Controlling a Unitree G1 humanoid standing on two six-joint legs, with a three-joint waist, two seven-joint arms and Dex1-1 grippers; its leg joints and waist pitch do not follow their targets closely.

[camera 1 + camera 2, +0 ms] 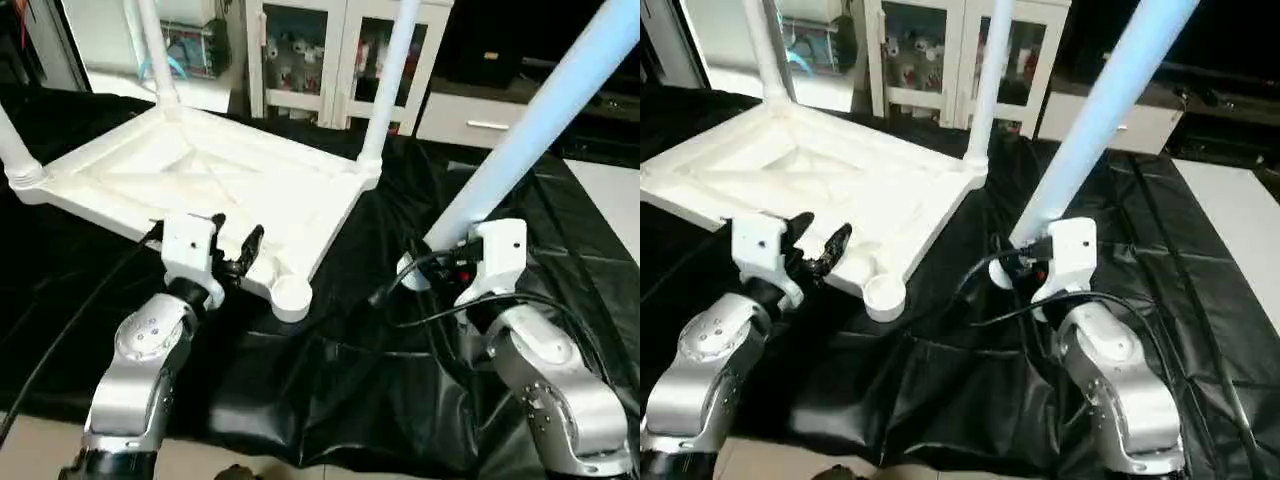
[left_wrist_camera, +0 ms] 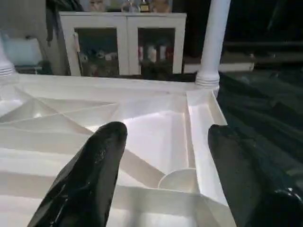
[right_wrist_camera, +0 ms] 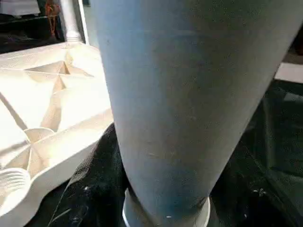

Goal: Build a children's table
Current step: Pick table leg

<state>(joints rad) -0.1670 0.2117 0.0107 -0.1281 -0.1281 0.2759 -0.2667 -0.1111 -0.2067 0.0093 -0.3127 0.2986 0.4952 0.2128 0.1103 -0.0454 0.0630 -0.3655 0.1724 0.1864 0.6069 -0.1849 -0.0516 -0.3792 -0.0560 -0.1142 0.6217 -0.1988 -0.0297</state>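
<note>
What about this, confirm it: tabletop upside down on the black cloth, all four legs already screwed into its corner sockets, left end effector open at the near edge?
Not quite. Three legs stand in the tabletop; the near corner socket is empty, and the right end effector holds the fourth leg beside it, as the left eye view shows. The tabletop lies upside down on the black cloth, the left end effector open at its near edge.

Looks like a lab or demo room tbh: desk draped in black plastic sheeting [image 1: 330, 390], white glass-door cabinet [image 1: 330, 60] with small items inside, pale floor [image 1: 610, 200].
</note>
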